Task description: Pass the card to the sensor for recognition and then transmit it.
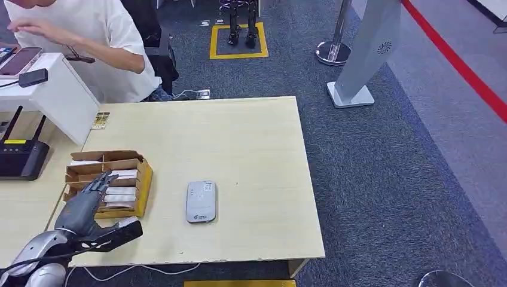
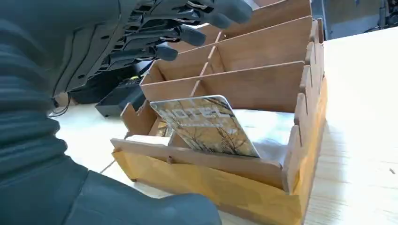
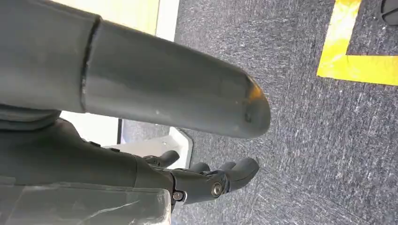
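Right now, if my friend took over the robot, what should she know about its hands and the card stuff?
Left hand: over the wooden card box, fingers spread, holding nothing.
Right hand: hanging beside the table over the carpet, holding nothing, fingers slightly curled.
Card: leaning upright in the box's compartment nearest the left wrist camera, printed with "HOTEL".
Sensor: the small grey reader flat on the table, to the right of the box, nothing on it.
Done: the left hand has reached the box.
Left: grip the card, hold it to the sensor, then pass it on. A person sits behind the table's far left corner.
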`<state>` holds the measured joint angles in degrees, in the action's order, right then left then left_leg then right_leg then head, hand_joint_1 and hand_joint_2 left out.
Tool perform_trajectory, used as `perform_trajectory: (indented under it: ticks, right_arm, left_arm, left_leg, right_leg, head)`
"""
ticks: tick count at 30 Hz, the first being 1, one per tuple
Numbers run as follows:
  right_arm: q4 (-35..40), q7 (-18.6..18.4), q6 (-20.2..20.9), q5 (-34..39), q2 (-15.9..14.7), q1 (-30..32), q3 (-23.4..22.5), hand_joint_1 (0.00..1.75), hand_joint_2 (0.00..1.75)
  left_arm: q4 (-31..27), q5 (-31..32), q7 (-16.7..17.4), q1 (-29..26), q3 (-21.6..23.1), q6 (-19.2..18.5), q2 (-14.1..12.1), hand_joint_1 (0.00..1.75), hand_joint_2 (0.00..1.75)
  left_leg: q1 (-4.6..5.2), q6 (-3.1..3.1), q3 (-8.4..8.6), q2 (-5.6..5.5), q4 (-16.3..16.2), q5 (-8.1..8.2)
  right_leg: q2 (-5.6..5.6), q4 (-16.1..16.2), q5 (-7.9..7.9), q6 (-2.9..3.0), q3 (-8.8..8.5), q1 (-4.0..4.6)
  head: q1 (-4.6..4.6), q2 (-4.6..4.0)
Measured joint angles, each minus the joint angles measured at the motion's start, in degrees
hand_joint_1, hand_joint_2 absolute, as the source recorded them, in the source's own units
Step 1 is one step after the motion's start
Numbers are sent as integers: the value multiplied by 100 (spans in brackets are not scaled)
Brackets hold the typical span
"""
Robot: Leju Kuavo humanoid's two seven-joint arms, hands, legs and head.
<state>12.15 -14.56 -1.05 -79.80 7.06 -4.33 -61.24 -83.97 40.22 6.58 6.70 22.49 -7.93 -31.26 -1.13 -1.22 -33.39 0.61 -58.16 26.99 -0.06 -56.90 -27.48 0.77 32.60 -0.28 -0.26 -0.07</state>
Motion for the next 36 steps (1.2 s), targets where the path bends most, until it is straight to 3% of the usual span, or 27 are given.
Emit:
perform_trajectory:
  ticks: [6,8,15,31,33,36]
  right_arm:
    - [0,0,-17,7,-6,0,0,0,0]
    - [0,0,-22,9,-7,4,0,0,0]
    - [0,-2,-37,26,-7,2,0,0,0]
    - [0,-2,-42,26,-9,2,0,0,0]
    - [0,-2,-42,26,-9,2,0,0,0]
    - [0,-2,-44,26,-9,2,0,0,0]
  left_arm:
    - [-2,-24,70,74,0,-87,-205,0,175]
    - [-15,-24,87,79,0,-105,-293,12,175]
    - [-33,-13,87,137,0,-151,-431,10,175]
    - [-35,-9,87,181,0,-155,-472,10,175]
    - [-35,-7,87,181,0,-155,-474,0,175]
    - [-35,-9,87,182,0,-155,-474,0,175]
  left_leg:
    - [0,0,0,1,0,0]
    - [0,0,0,1,0,0]
    - [1,0,0,0,0,0]
    - [1,0,0,0,0,0]
    - [1,0,0,0,0,0]
    - [1,0,1,0,0,0]
  right_leg:
    - [1,-1,0,0,0,0]
    - [1,-1,0,0,1,0]
    - [0,0,0,0,0,0]
    - [0,0,0,0,0,0]
    - [0,0,0,0,0,0]
    - [0,0,0,0,0,0]
  head:
    - [0,-2]
    - [2,0]
    - [0,0]
    - [0,-2]
    - [0,0]
    - [0,-2]
